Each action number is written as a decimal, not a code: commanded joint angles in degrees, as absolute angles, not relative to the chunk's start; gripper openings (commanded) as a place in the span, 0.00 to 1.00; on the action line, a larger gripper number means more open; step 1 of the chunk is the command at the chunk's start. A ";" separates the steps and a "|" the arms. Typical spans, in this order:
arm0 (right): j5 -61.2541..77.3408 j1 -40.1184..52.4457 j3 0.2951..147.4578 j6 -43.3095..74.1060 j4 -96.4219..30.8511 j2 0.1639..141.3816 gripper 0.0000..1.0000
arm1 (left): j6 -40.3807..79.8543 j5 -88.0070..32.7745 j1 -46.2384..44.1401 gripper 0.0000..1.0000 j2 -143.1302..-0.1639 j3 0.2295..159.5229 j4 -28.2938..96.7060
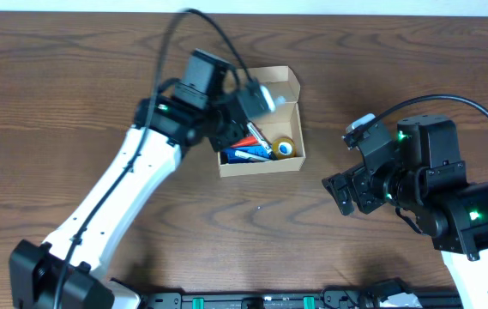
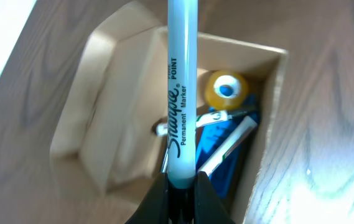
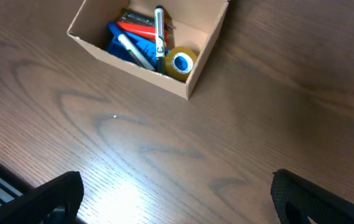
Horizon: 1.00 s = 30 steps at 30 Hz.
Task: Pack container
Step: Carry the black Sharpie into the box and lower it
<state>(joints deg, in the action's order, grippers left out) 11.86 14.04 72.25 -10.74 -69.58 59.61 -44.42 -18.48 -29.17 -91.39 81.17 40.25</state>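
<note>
Well, container w/ markers, tape.

Counting one container, one yellow tape roll, and three markers: one Sharpie plus two white ones inside. Also one red thing and one blue thing, can't make out what.

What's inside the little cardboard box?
In the box: a yellow tape roll, white pens, a blue thing and a red thing. Whatever lies under them is covered.
</note>
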 commanded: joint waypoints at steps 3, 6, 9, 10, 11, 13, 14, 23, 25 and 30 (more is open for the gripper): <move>12.25 13.69 72.40 -10.15 -69.67 59.64 0.99 | -61.36 -15.44 -31.11 0.06 -96.25 81.58 40.36; 12.23 13.69 72.40 -10.15 -69.65 59.64 0.99 | -65.56 -14.33 -31.14 0.06 -99.15 81.58 40.45; 12.23 13.69 72.40 -10.15 -69.65 59.64 0.99 | -69.78 -14.17 -31.14 0.06 -101.49 81.58 40.32; 12.23 13.69 72.40 -10.15 -69.67 59.64 0.99 | -71.07 -13.69 -31.14 0.06 -102.19 81.58 40.18; 12.25 13.69 72.40 -10.15 -69.67 59.64 0.99 | -72.31 -12.73 -31.14 0.06 -102.96 81.58 39.97; 12.23 13.69 72.40 -10.15 -69.67 59.64 0.99 | -73.80 -10.76 -31.14 0.06 -104.20 81.58 39.55; 12.25 13.69 72.40 -10.15 -69.67 59.64 0.99 | -74.04 -9.87 -31.14 0.06 -104.81 81.58 39.29; 12.25 13.69 72.40 -10.15 -69.65 59.64 0.99 | -74.15 -9.45 -31.16 0.11 -107.79 81.58 38.57; 12.23 13.69 72.40 -10.15 -69.67 59.64 0.99 | -74.13 -9.45 -31.16 0.11 -107.79 81.58 38.54; 12.23 13.69 72.40 -10.15 -69.67 59.64 0.99 | -71.57 -9.45 -31.16 0.27 -107.79 81.58 38.50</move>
<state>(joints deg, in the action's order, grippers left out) 11.86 14.04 72.25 -10.74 -69.58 59.61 -73.23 -9.80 -31.22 -107.28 81.17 38.52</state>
